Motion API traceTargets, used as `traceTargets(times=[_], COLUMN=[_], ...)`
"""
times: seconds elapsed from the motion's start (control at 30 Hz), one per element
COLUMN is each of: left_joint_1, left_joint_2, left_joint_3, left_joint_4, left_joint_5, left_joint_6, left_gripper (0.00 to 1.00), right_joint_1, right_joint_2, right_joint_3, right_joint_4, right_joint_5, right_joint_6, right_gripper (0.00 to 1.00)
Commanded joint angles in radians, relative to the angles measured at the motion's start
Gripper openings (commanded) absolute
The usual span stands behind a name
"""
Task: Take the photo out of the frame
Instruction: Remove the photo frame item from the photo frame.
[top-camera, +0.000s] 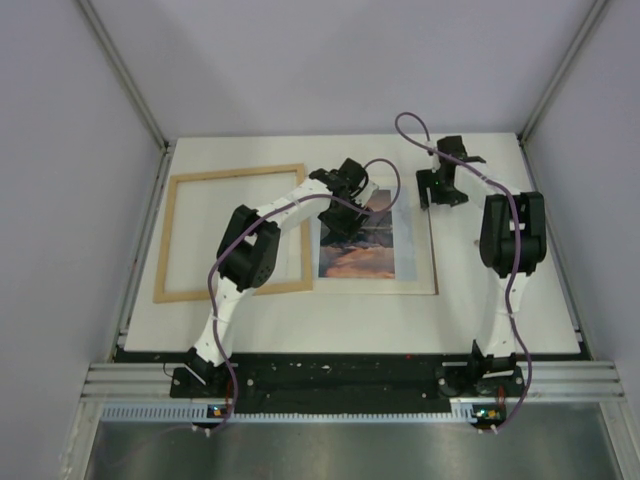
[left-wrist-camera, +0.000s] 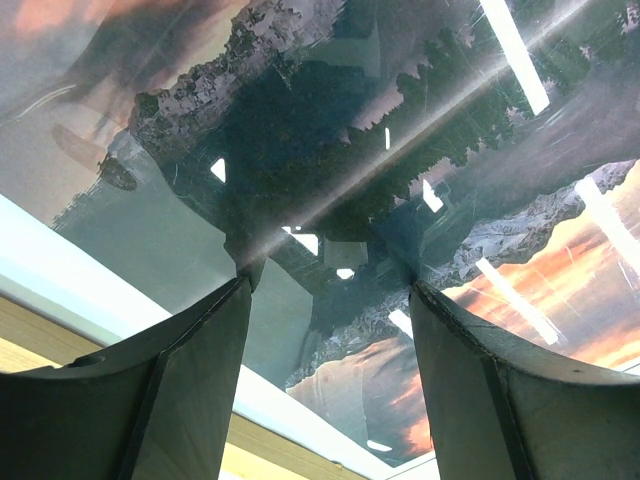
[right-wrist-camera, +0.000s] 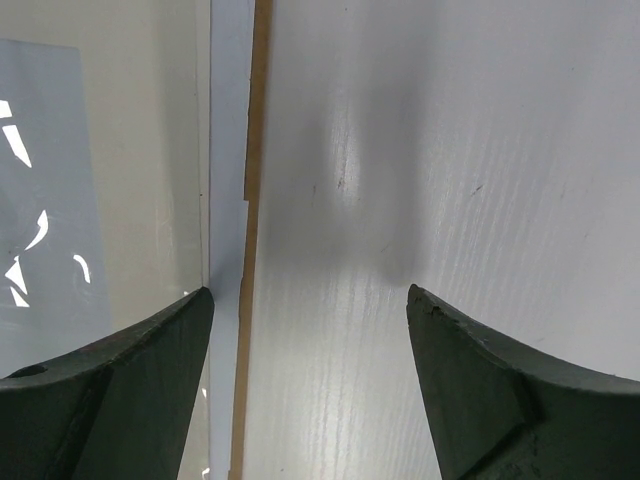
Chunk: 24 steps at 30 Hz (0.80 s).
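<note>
- The photo (top-camera: 366, 243), a pale sheet with an orange mountain print in its middle, lies flat on the white tabletop (top-camera: 500, 300). It sits just to the right of the frame (top-camera: 236, 173).
- The frame is a light-wood rectangle, and the bare tabletop shows through its opening.
- The left claw (left-wrist-camera: 325, 285) is released, its jaws standing wide above the glossy print. I cannot tell whether the tips touch the surface.
- The right claw (right-wrist-camera: 310, 290) is also released and holds nothing. It hangs over the tabletop beside the sheet's right edge, where a thin brown board (right-wrist-camera: 258, 150) peeks out from under the white paper.
- The left arm (top-camera: 245, 255) reaches up from its base, bends at the elbow over the frame's opening, then stretches right so the wrist points down at the photo's upper left part.
- The right arm (top-camera: 510, 240) stands folded high, with its wrist tipped down near the sheet's upper right corner.
- I judge that the step in hand is getting a hold on the sheet. To do it well, I would steady the print lightly with the left tips. I would bring one right finger in low at the edge, just above the board, then close gently so the paper does not crease.
</note>
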<state>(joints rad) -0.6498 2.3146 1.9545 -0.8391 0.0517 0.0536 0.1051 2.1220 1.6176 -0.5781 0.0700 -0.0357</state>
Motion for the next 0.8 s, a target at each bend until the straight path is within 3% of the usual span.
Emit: traceTargets(times=[0.0, 0.77], left_joint_1=[0.001, 0.003], left_joint_2=[-0.054, -0.070], left_joint_3=[-0.011, -0.031], left_joint_4=[-0.026, -0.028], left_joint_5=[0.016, 0.008], left_joint_6=[-0.008, 0.002], left_gripper=[0.70, 0.70], right_joint_1=[0.001, 0.004], right_joint_2=[0.023, 0.062], right_joint_3=[0.005, -0.041], right_joint_4=[0.003, 0.024], right_joint_5=[0.048, 0.165], right_joint_6=[-0.030, -0.112], right_gripper=[0.78, 0.79])
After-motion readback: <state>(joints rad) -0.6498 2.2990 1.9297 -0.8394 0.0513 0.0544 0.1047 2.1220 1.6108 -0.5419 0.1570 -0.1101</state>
